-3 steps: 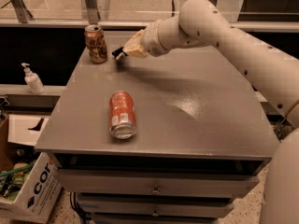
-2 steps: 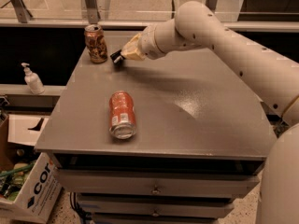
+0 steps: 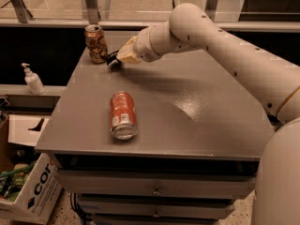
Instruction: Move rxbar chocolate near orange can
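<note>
The orange can (image 3: 96, 43) stands upright at the table's back left corner, dull brownish-orange with a silver top. My gripper (image 3: 115, 60) is just right of it, low over the table top, reaching in from the right. It is opening around the rxbar chocolate (image 3: 112, 60), of which only a small dark end shows at the gripper's tip, a short gap from the can. The rest of the bar is hidden by the gripper.
A brighter red-orange can (image 3: 123, 115) with a white label lies on its side at the front left of the grey table (image 3: 201, 121). A white pump bottle (image 3: 33, 79) stands on a ledge to the left. A cardboard box (image 3: 28, 191) sits on the floor at lower left.
My gripper with the dark bar has moved a little to the left, closer to the orange can. Both cans have stayed in place.
</note>
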Available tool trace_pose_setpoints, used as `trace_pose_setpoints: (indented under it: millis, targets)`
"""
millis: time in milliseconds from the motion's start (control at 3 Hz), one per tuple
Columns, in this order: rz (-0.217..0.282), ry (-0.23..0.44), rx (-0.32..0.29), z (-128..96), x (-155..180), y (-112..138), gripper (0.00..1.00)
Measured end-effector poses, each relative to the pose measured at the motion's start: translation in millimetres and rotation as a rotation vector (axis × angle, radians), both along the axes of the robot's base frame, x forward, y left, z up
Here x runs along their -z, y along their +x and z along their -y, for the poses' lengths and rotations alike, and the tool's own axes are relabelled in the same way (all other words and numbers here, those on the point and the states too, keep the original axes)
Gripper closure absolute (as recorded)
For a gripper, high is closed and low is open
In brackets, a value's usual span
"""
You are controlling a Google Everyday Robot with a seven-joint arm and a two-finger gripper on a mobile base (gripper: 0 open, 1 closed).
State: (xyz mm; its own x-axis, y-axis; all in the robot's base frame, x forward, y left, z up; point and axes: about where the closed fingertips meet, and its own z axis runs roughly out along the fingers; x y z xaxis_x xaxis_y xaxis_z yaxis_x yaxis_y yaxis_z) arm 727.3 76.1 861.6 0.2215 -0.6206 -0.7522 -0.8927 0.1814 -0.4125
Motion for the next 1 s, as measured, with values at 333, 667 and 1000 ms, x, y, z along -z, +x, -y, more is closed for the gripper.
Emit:
trace_pose_setpoints:
  millis: [333, 667, 1000]
  targets:
    - [-0.023, 0.001, -0.005, -5.1, 0.8, -2.9, 0.59]
    - [-0.037, -0.001, -0.013, -12.7, -0.9, -6.9, 0.36]
    - [-0.045, -0.002, -0.020, -20.6, -4.3, -9.4, 0.13]
